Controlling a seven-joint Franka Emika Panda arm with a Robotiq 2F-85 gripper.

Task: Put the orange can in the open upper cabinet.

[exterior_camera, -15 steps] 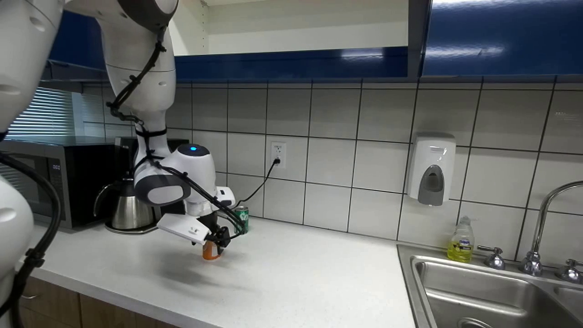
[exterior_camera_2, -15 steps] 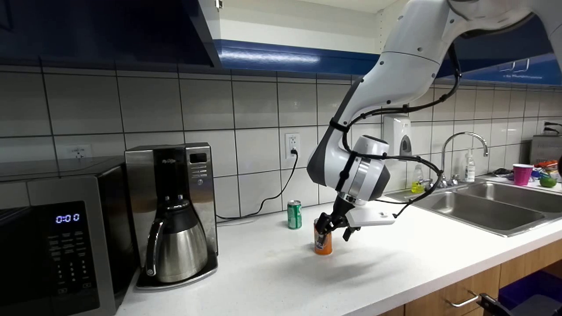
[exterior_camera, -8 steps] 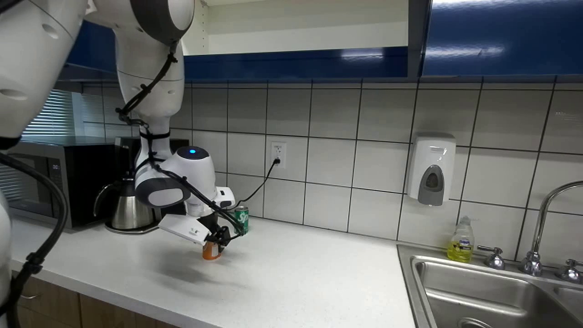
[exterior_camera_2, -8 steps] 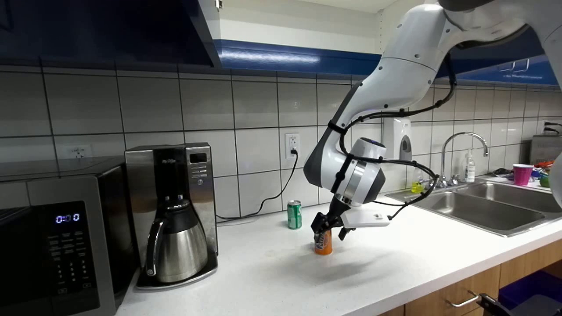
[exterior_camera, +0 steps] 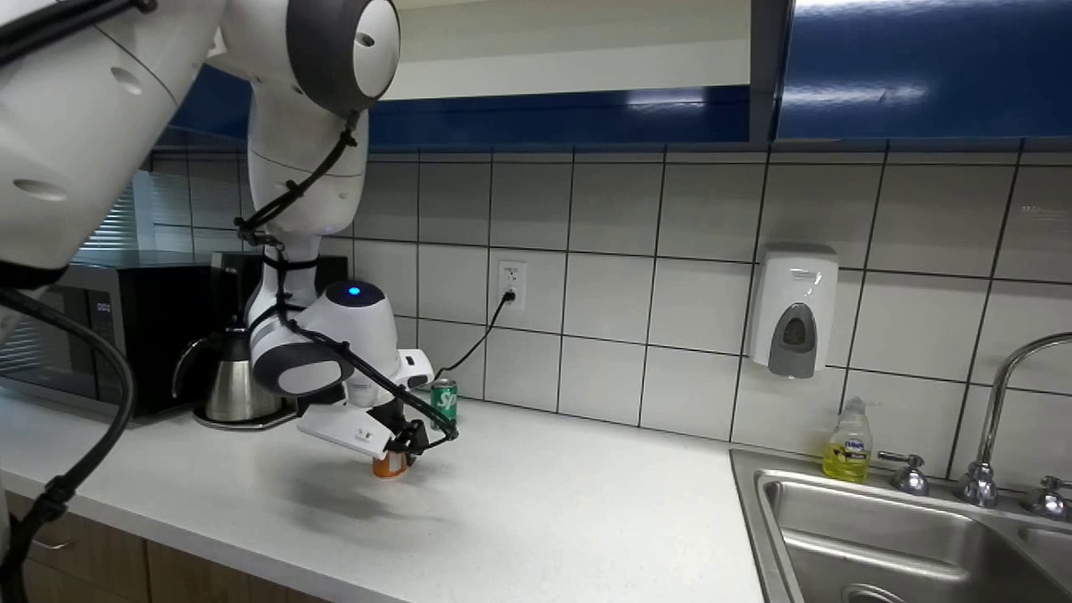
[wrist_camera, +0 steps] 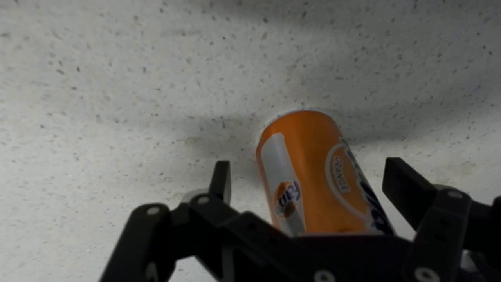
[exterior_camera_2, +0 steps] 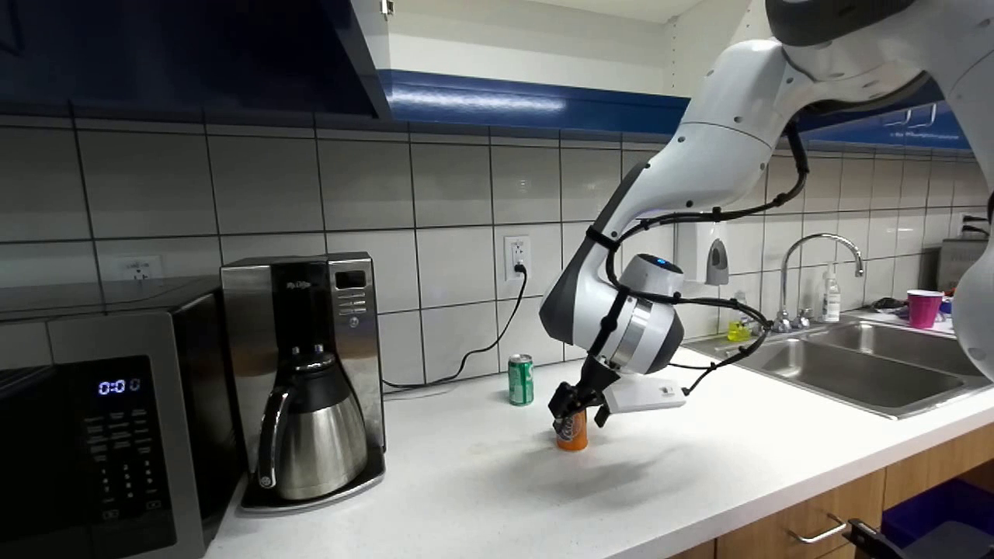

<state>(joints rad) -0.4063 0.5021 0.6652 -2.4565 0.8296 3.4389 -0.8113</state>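
Orange can (wrist_camera: 317, 176): wrist view has it on the counter (wrist_camera: 98, 98) between my fingers (wrist_camera: 220, 180), a gap showing on both sides, tighter on one. No contact that I can make out.
Gripper (wrist_camera: 307, 176): spread wide, not holding a thing.
Can grab: pretty sure that's the step I'm on, so early days. Next I'd even up those gaps, then pinch.
White wrist plate (exterior_camera: 345, 429): in an exterior view this and my gripper hide the top of the can, so I only get the orange bottom, upright on the counter. The sink (exterior_camera: 759, 519) is well apart from it.
Green can (exterior_camera_2: 521, 380): in an exterior view it stands near mine, further back by the tiled wall (exterior_camera_2: 458, 268). Not the one I want lol.
Upper cabinet (exterior_camera_2: 528, 46): same view, overhead, pale inside. Orange can's not in there yet.
Cabinet trip: after the pinch I'd check the grip, lift straight up, and get well over the blue front edge (exterior_camera_2: 505, 101) before reaching in.
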